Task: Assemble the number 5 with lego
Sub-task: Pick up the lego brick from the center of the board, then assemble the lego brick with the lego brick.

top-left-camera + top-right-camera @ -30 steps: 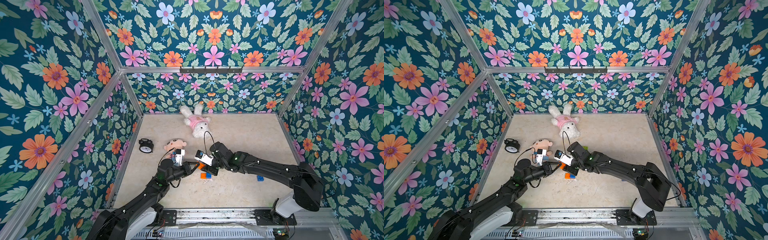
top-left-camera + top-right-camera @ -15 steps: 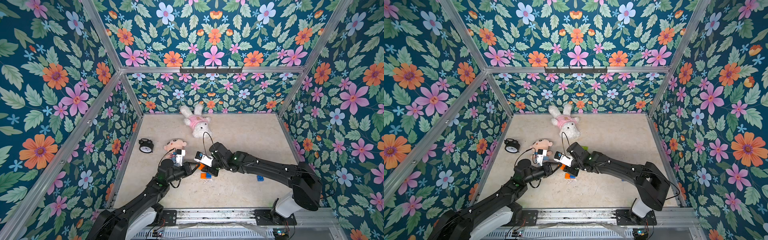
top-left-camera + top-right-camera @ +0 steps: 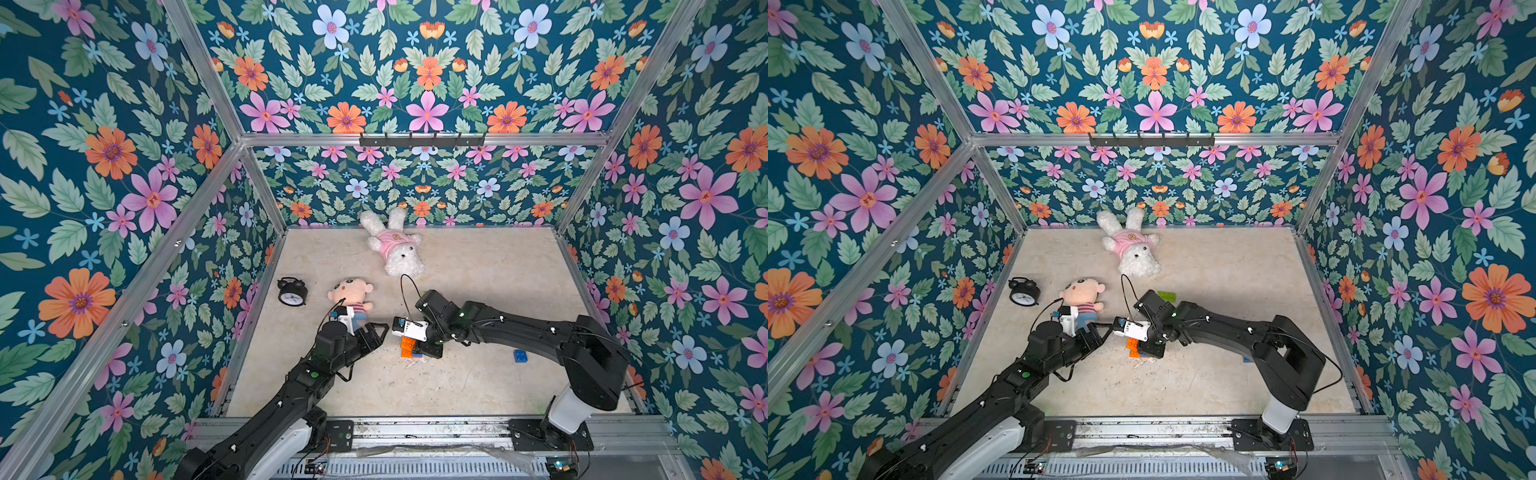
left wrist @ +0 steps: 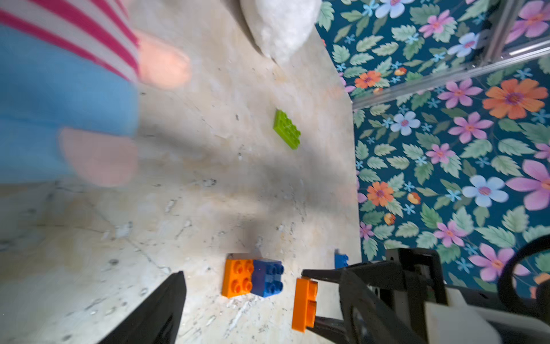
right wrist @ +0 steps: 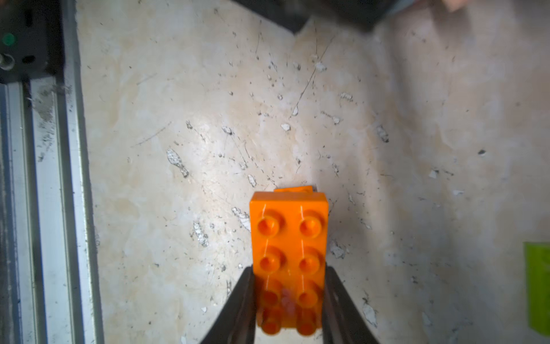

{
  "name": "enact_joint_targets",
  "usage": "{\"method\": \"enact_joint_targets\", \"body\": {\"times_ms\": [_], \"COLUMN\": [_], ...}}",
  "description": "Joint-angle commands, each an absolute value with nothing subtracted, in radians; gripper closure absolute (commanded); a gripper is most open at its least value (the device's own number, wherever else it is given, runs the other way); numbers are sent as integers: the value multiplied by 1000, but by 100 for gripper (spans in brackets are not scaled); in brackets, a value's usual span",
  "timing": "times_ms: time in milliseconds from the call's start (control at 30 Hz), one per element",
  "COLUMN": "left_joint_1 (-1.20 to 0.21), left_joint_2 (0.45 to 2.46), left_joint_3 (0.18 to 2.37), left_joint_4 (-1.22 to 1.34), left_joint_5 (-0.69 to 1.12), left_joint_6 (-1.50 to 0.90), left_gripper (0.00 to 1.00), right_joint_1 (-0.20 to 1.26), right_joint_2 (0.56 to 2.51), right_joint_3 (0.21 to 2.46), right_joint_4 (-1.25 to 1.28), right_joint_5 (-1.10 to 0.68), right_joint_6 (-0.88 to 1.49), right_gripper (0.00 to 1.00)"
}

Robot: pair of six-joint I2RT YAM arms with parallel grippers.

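Note:
My right gripper (image 5: 290,300) is shut on an orange oblong lego brick (image 5: 288,238), studs facing its camera. In the left wrist view this held brick (image 4: 304,303) hangs close beside a second orange brick (image 4: 238,278) lying on the floor with a blue square brick (image 4: 268,278) joined onto it. In a top view the orange and blue bricks (image 3: 409,349) show under the right gripper. My left gripper (image 3: 380,336) stands open and empty just left of them, with both fingers (image 4: 160,306) in its wrist view. A loose blue brick (image 3: 519,356) and a lime-green brick (image 3: 1167,296) lie apart.
A doll in a striped shirt (image 3: 351,295) lies just behind my left gripper. A white plush rabbit (image 3: 395,249) lies near the back wall and a black alarm clock (image 3: 292,291) at the left. Floral walls enclose the beige floor (image 3: 478,386).
The left gripper's jaws have opened from shut. The right gripper's jaws have closed tighter on the orange brick. Both arms have barely shifted.

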State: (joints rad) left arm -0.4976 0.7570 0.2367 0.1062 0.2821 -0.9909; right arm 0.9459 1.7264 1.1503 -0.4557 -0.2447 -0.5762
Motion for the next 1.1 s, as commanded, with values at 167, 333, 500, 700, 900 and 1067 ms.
{"method": "enact_joint_targets", "body": {"times_ms": [167,333,500,700,900,1067], "left_joint_1": [-497,-497,-497,-497,-497,-497], "left_joint_2": [664,659,658,655,642,625], "left_joint_3": [257,265,272,271,271,264], "left_joint_4": [-75,-83,-97,-98,-111,-120], "left_joint_5": [107,94,88,85,77,66], "left_joint_6": [-966,-957,-948,-950,-949,-953], "left_gripper": [14,14,14,14,13,13], "right_joint_1": [927,926,928,947,948,954], "right_joint_2": [1766,1803,1819,1836,1871,1870], "right_joint_3": [1215,1255,1266,1276,1299,1300], "right_joint_4": [-561,-599,-611,-611,-637,-636], "right_joint_5": [-271,-267,-267,-256,-214,-190], "right_joint_6": [-666,-680,-692,-702,-703,-706], "right_gripper": [85,85,85,85,85,85]}}
